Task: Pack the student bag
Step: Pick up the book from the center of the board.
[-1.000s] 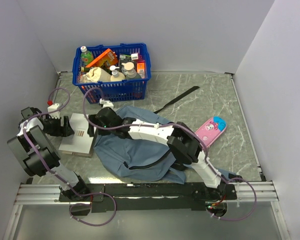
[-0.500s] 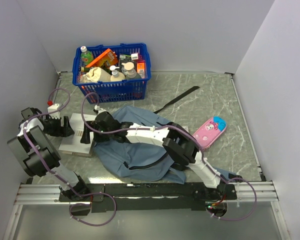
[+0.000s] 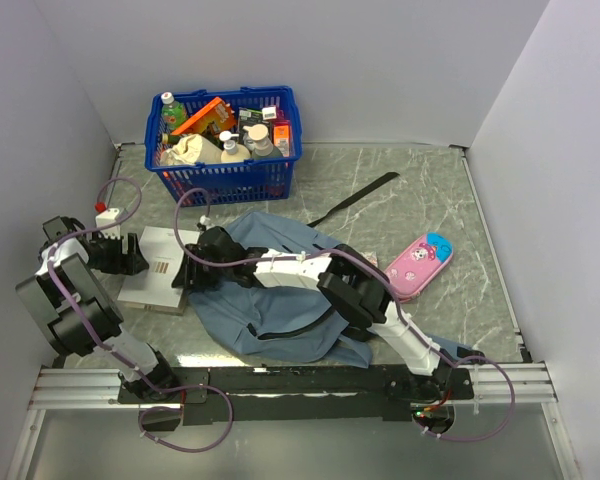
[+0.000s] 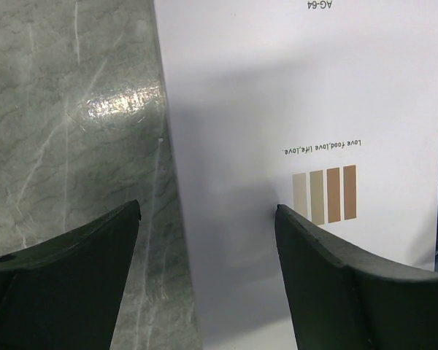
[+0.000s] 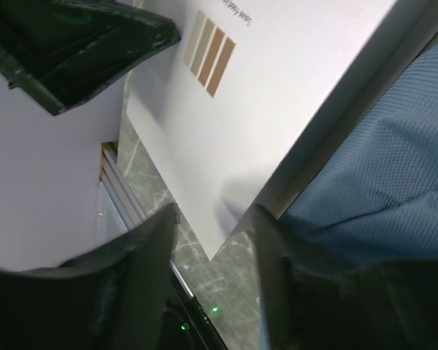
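Observation:
The student bag (image 3: pixel 280 305) lies crumpled, grey-blue, in the middle of the table; its fabric (image 5: pixel 383 182) fills the right of the right wrist view. A white book (image 3: pixel 152 272) with brown stripes lies just left of it. My left gripper (image 3: pixel 132 255) is open at the book's left side. One of its fingers (image 4: pixel 73 255) is over the table and the other is over the cover (image 4: pixel 306 95). My right gripper (image 5: pixel 215 222) has its jaws partly apart around the book's near corner (image 5: pixel 223 244), with bare table showing between that corner and the left finger.
A blue basket (image 3: pixel 280 100) full of bottles and packets stands at the back. A pink pencil case (image 3: pixel 422 262) lies to the right of the bag. A black strap (image 3: pixel 355 197) runs across the table behind it. Walls close in on both sides.
My right gripper has slid along the book's right side to the book's near corner, and its jaws have narrowed. The left gripper has barely moved.

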{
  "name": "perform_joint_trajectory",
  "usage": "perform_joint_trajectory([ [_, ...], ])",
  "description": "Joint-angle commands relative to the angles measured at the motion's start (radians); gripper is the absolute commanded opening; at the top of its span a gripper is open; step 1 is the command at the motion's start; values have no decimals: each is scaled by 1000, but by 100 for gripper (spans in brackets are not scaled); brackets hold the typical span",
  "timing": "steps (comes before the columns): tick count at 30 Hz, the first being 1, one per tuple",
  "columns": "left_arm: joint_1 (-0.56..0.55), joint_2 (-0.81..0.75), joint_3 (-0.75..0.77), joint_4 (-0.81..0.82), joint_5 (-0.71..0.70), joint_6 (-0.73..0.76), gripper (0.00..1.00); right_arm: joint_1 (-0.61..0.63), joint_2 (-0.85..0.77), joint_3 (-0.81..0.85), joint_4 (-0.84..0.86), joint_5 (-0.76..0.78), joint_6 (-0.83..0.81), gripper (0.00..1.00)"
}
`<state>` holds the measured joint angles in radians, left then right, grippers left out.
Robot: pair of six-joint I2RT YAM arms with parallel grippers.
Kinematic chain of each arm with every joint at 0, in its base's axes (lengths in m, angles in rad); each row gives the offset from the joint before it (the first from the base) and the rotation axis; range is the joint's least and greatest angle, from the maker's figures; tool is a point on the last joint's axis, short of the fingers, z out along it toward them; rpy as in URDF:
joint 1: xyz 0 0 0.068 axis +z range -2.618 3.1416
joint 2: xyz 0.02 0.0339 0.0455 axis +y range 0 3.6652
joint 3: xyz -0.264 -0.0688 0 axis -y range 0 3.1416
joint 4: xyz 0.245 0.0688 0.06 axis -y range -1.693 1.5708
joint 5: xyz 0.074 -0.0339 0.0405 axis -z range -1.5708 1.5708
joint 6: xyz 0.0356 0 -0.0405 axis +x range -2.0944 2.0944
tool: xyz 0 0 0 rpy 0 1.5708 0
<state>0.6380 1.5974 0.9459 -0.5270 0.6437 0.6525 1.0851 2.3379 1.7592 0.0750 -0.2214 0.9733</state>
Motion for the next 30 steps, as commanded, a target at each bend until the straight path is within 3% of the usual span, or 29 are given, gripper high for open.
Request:
perform_joint_trajectory([
  [1,3,-21,-24,-33,4,39,79,-10,43,19,55,-36,61,47],
  [7,3,-39,-33,-53,17,50,79,-10,40,42,45,-27,56,28],
  [11,3,-74,-21,-93,30,59,79,-11,15,54,43,-22,47,0],
  [22,34,-174,95,-278,111,85,79,-2,-97,79,51,-9,-51,0],
  [30,66,-200,306,-548,295,150,86,-14,-440,-228,112,96,-111,0],
])
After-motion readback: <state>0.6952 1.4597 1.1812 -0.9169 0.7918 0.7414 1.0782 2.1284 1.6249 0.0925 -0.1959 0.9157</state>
